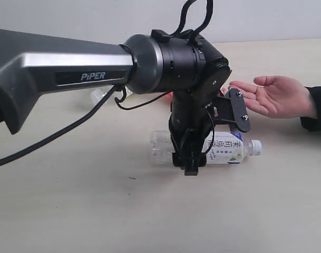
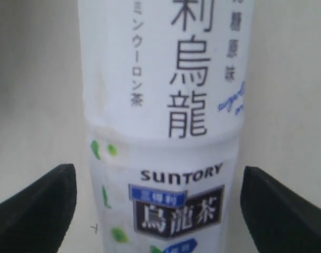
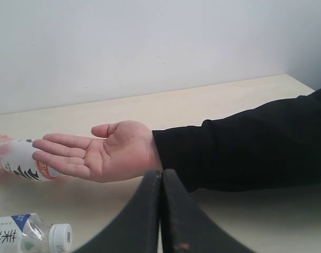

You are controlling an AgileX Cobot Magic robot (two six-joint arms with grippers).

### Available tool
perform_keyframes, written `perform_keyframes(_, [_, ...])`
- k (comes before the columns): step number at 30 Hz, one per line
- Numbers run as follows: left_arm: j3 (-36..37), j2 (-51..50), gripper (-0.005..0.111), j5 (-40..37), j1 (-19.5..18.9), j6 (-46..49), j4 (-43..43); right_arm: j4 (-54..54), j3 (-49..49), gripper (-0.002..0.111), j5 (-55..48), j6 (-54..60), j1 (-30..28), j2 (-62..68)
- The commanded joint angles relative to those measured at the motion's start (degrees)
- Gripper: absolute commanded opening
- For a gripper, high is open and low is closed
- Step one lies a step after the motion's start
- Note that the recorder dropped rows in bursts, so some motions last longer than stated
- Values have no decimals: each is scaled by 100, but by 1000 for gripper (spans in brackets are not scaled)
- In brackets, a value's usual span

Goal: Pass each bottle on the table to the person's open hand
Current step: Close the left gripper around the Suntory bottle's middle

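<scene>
A clear bottle with a white-blue label (image 1: 230, 147) lies on its side on the beige table (image 1: 70, 211), its white cap towards the right. My left gripper (image 1: 189, 167) hangs over it, open, one finger on each side of the label (image 2: 160, 105), with a small gap showing at both fingers (image 2: 39, 208). The person's open hand (image 1: 279, 95), palm up with a dark sleeve, is held just beyond it. In the right wrist view my right gripper (image 3: 161, 182) is shut and empty in front of the hand (image 3: 105, 150). A white patterned bottle with orange (image 3: 18, 161) lies behind the fingertips.
Part of another clear bottle (image 1: 99, 95) shows behind the left arm, mostly hidden, with a bit of red (image 1: 171, 95) beside it. The white-blue bottle's cap end (image 3: 57, 237) also appears in the right wrist view. A pale wall backs the table.
</scene>
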State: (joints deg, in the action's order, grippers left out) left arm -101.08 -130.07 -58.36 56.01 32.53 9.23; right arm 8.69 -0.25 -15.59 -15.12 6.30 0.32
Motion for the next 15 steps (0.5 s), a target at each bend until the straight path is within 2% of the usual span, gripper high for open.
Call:
perform_keyframes(1, [-28,-98,81,150,-3,-116,74,23,25,0,48,-3,-27,-32])
perform_keyframes(9, [-28,-248,79,206,-3,-192,63,23,25,0,48,-3,-27,-32])
perform_keyframes(11, [-28,-248,74,139,-3,-218,63,23,25,0,48,-3,-27,-32])
perform_keyframes(15, [-28,-248,54,21,-3,-287,74,23,25,0,48,-3,-27,-32])
